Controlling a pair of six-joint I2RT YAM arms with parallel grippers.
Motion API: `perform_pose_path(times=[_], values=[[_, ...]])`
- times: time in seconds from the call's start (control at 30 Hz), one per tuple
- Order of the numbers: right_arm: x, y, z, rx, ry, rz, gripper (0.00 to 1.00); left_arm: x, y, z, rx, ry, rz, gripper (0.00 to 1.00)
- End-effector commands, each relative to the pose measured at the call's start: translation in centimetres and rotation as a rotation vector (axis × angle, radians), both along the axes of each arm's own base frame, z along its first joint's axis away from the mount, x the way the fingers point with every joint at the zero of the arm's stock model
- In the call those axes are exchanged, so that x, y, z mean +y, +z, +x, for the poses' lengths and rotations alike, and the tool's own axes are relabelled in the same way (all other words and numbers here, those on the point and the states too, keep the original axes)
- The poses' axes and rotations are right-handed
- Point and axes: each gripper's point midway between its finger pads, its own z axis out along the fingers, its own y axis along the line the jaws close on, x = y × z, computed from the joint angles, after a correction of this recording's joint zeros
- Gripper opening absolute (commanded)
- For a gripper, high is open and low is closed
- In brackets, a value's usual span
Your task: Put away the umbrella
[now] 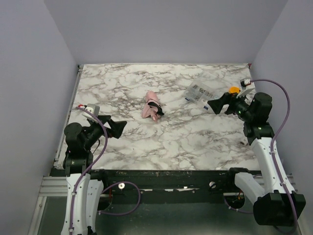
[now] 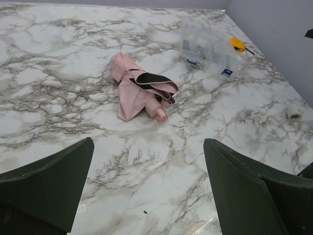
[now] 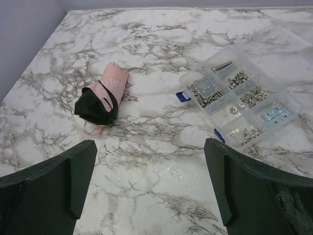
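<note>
Umbrella: the pale pink fabric folding umbrella (image 1: 151, 105) lies collapsed in a loose bundle about mid-table, a little toward the far edge and well apart from both grippers
Left gripper: the left gripper (image 1: 116, 127) hovers near the left edge, jaws wide apart, holding nothing
Right gripper: the right gripper (image 1: 218, 104) sits toward the right edge, close by the clear plastic compartment box of screws and nuts (image 1: 200, 93), jaws wide apart and empty
Handling: likely light; the fabric is soft and loose and should crumple and slide under the pads; the thin ribs could bend
Hold: probably across the bundle's middle, where the folds wrap the stiff shaft, or at the small pink handle (image 2: 160, 116) pointing toward the near edge
Risk: the loose canopy may flop open when lifted
</note>
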Motion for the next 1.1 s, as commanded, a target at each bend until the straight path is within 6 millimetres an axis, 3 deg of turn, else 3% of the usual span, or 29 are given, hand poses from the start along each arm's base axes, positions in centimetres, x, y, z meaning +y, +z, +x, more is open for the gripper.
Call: perform_pose_path(times=[0.0,0.33,1.07], values=[[-0.6,-0.4,0.3,-0.015,0.014,-0.033,1.0,0.8,-0.5,0.8,0.021,0.071,-0.027,0.99],[-0.8,-1.5,0.3,0.027,0.044,-0.006,1.0,1.4,-0.7,0.9,0.026,0.112,-0.027,0.98],[-0.9,-1.6,0.2,0.027,0.057,-0.015,1.0,1.4,-0.6,0.9,0.021,0.115,-0.033,0.98]])
